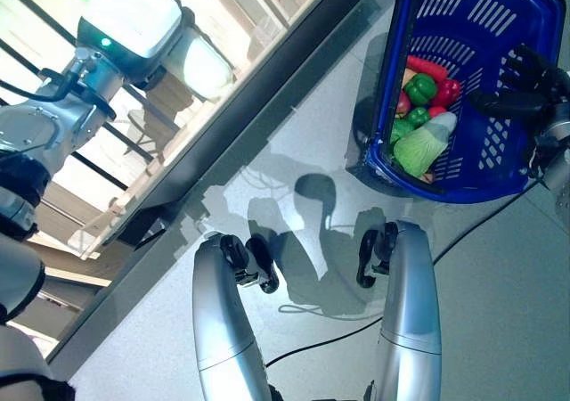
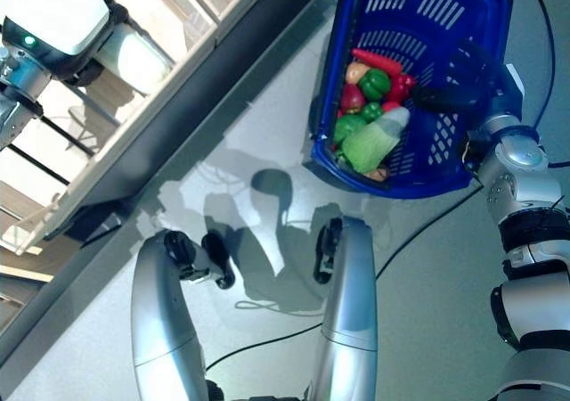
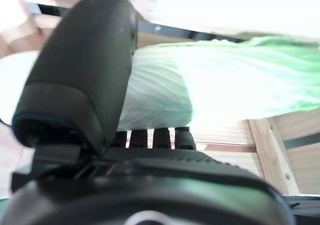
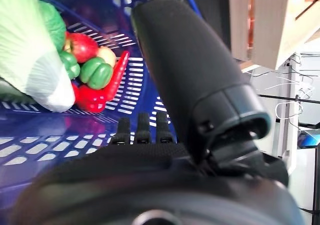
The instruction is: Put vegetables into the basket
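The blue plastic basket (image 1: 485,143) stands on the floor at the right. In it lie a pale green cabbage (image 1: 423,147), green peppers (image 1: 420,87), a red pepper (image 1: 448,91) and a long red chilli (image 1: 427,67). My right hand (image 1: 517,94) is inside the basket's far side above these vegetables, with its fingers (image 4: 140,130) straight and empty. My left hand (image 3: 85,65) is up at the stand on the left. Its thumb and fingers are curled round a pale green cabbage (image 3: 200,80), which also shows in the left eye view (image 1: 203,67).
The wooden vegetable stand (image 1: 267,89) runs diagonally across the upper left, with a dark base edge along the grey floor (image 1: 303,151). The basket stands just off the stand's far end.
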Robot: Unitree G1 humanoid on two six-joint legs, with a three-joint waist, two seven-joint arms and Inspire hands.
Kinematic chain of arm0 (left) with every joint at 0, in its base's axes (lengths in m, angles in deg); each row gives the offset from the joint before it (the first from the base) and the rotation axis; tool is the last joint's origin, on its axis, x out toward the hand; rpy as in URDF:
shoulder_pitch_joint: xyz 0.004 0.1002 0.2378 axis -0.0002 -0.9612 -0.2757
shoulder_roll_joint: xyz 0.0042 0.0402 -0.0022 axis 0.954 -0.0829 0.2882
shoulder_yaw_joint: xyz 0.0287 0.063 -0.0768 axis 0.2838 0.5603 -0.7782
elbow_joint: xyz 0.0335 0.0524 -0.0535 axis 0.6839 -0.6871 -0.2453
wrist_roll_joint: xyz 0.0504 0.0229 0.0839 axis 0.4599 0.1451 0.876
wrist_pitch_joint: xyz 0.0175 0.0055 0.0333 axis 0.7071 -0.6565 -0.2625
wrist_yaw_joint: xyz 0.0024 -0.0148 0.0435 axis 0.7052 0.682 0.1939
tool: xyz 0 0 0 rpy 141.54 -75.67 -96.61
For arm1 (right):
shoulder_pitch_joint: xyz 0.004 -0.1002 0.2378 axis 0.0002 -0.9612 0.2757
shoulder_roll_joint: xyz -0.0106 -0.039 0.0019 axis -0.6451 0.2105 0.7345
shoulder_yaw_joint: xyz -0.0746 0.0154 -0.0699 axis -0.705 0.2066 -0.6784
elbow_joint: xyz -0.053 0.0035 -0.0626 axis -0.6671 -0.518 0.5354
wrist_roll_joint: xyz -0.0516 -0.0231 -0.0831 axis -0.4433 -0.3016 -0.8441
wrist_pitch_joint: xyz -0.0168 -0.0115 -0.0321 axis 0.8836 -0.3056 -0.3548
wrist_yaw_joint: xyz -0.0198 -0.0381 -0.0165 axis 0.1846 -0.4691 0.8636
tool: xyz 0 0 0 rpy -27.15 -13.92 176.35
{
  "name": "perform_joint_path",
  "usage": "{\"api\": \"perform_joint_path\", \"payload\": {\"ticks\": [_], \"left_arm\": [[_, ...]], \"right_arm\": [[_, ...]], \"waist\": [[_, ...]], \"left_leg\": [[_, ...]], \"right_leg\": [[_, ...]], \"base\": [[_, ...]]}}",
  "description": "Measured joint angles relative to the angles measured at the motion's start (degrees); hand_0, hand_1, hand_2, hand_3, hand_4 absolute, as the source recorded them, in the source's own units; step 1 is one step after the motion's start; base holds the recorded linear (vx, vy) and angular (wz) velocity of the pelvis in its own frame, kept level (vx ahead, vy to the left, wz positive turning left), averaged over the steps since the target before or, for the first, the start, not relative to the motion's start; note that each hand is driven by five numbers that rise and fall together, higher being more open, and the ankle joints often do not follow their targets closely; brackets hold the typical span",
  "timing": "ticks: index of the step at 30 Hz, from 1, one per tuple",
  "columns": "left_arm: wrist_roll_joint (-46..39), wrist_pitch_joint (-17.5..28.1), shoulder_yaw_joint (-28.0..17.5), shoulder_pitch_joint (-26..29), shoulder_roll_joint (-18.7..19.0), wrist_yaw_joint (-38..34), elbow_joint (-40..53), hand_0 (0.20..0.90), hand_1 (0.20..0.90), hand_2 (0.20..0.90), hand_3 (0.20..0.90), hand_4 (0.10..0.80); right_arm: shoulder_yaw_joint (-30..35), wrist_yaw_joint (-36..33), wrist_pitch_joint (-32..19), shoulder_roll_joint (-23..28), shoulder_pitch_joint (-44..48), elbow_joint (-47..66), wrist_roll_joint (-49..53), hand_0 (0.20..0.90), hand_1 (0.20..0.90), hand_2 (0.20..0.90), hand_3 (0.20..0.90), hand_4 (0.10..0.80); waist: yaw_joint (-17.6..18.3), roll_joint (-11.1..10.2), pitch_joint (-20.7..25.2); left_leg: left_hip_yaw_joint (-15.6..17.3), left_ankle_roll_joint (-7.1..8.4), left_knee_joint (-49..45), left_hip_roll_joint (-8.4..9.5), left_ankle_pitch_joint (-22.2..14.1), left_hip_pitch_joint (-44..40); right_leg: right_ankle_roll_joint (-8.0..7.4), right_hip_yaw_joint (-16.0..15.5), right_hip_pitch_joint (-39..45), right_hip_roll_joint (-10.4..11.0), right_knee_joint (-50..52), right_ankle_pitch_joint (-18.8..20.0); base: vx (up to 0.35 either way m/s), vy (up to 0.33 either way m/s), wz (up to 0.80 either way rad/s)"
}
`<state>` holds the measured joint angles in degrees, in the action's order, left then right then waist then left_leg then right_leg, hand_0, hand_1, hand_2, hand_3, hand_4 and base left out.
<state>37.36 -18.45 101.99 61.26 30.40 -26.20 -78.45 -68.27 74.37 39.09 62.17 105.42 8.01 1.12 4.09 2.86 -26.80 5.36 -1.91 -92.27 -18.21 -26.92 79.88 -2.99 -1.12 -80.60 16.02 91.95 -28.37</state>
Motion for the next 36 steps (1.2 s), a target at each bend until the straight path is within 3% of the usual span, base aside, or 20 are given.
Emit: {"api": "perform_joint_path", "payload": {"ticks": [7,11,14,17,21,24,29,34,36], "left_arm": [[-0.18,3.63,-0.10,-3.80,-0.15,-0.42,-0.34,0.300,0.300,0.300,0.300,0.400],[-1.15,6.02,-1.70,-6.25,-0.69,-1.33,-0.18,0.300,0.300,0.300,0.300,0.400],[-3.92,8.81,-4.25,-11.09,-1.56,-1.99,0.93,0.300,0.300,0.300,0.300,0.400],[-10.85,12.12,-12.78,-15.35,-2.15,-3.01,2.81,0.300,0.300,0.300,0.300,0.400],[-21.76,15.52,-25.13,-20.83,-5.06,-2.29,4.11,0.300,0.300,0.300,0.300,0.400],[-27.42,16.18,-33.68,-24.59,-11.69,2.02,4.82,0.300,0.300,0.300,0.300,0.400],[-38.06,18.86,-36.41,-29.15,-14.75,8.93,7.83,0.300,0.300,0.300,0.300,0.400],[-53.89,18.63,-41.76,-29.80,-19.00,19.74,8.98,0.300,0.300,0.300,0.300,0.400],[-62.89,17.82,-45.33,-31.37,-23.25,23.95,10.17,0.300,0.300,0.300,0.300,0.400]], "right_arm": [[1.51,0.35,-0.45,-0.29,0.08,0.05,-0.04,0.900,0.900,0.900,0.900,0.800],[2.20,1.55,-0.39,-1.20,0.08,0.02,-0.33,0.900,0.900,0.900,0.900,0.800],[2.22,3.20,-0.53,-3.69,-3.42,1.01,-0.61,0.900,0.900,0.900,0.900,0.800],[2.29,6.18,-0.66,-4.51,-5.79,4.54,-0.95,0.900,0.900,0.900,0.900,0.800],[2.33,9.80,-0.77,-6.10,-7.38,7.92,-4.18,0.900,0.900,0.900,0.900,0.800],[2.31,10.59,-0.01,-9.23,-9.65,9.86,-7.80,0.900,0.900,0.900,0.900,0.800],[2.27,14.13,0.18,-11.30,-11.21,14.16,-7.93,0.900,0.900,0.900,0.900,0.800],[2.32,15.51,1.90,-13.75,-11.12,16.41,-9.74,0.900,0.900,0.900,0.900,0.800],[2.22,16.34,4.36,-15.21,-11.11,16.72,-9.78,0.900,0.900,0.900,0.900,0.800]], "waist": [[-0.08,-0.02,0.02],[-0.31,-0.16,-0.27],[-0.35,-0.66,2.91],[-0.28,-1.35,4.53],[-0.49,-1.60,5.17],[-0.55,-1.70,5.16],[-1.92,-2.44,6.07],[-2.57,-4.46,7.45],[-2.61,-4.43,7.59]], "left_leg": [[1.55,0.40,5.83,0.18,0.26,-7.99],[3.10,1.39,10.13,0.43,0.86,-14.73],[4.33,1.63,15.72,0.86,0.98,-21.17],[4.39,3.40,20.14,1.78,2.28,-26.20],[4.49,4.00,24.40,2.53,3.58,-30.76],[4.39,4.75,31.87,4.26,6.39,-38.12],[5.01,5.61,42.53,5.35,9.65,-48.30],[6.27,6.75,56.78,5.94,15.68,-57.29],[7.58,6.76,66.18,6.58,19.23,-65.07]], "right_leg": [[-0.14,-1.12,7.84,0.09,-5.71,0.12],[-0.80,-2.73,14.43,0.90,-9.79,0.59],[-0.03,-4.33,20.78,1.47,-14.65,0.15],[-0.52,-5.69,26.14,1.54,-18.18,0.40],[-0.59,-7.45,31.07,2.05,-21.25,0.45],[-0.82,-9.85,39.31,2.59,-27.31,1.30],[-1.16,-12.05,49.48,1.48,-36.18,3.07],[-1.52,-12.71,57.76,-2.19,-49.31,8.27],[-2.10,-13.06,64.91,-3.97,-58.37,11.79]], "base": [[0.030,0.012,0.01],[0.069,0.013,0.01],[0.025,-0.008,0.06],[0.028,-0.033,0.12],[0.028,-0.054,0.14],[0.043,-0.048,0.31],[0.055,-0.042,0.09],[0.151,-0.077,-0.01],[0.180,-0.063,-0.07]]}}
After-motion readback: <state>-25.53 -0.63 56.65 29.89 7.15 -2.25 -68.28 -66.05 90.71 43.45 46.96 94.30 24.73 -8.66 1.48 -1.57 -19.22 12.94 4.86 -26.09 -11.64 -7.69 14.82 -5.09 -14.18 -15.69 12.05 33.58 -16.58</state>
